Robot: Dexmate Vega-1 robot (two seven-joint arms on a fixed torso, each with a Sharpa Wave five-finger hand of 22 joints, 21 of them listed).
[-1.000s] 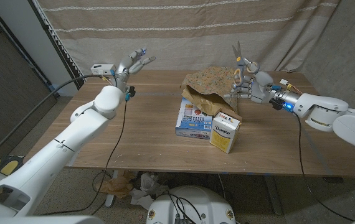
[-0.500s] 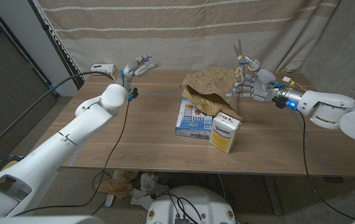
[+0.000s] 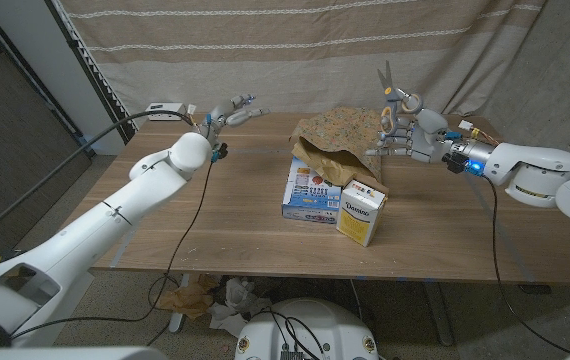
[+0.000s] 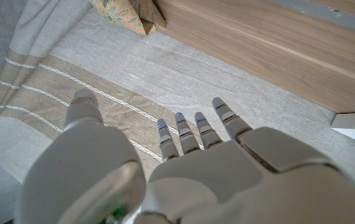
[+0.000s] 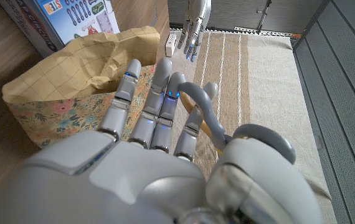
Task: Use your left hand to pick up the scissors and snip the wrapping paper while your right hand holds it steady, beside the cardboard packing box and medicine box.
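The scissors (image 3: 388,90) stand upright with blades up, gripped by my right hand (image 3: 406,137) just right of the wrapping paper (image 3: 337,135). Their grey and orange handles (image 5: 228,132) sit between the fingers of my right hand (image 5: 134,165). The paper (image 5: 65,84) is a crumpled sheet, floral outside and brown inside, lying at the table's back. My left hand (image 3: 233,109) hovers open over the back edge, left of the paper, fingers apart. Seen from the left wrist, the left hand (image 4: 184,168) holds nothing and a corner of the paper (image 4: 125,14) lies ahead.
A blue and white box (image 3: 310,194) and a yellow and white carton (image 3: 362,211) stand in front of the paper. A small white device (image 3: 164,108) sits at the table's back left corner. A striped curtain (image 3: 295,50) hangs behind the table (image 3: 235,225).
My left hand has travelled right along the table's back edge toward the paper. My right hand, holding the scissors, has barely moved.
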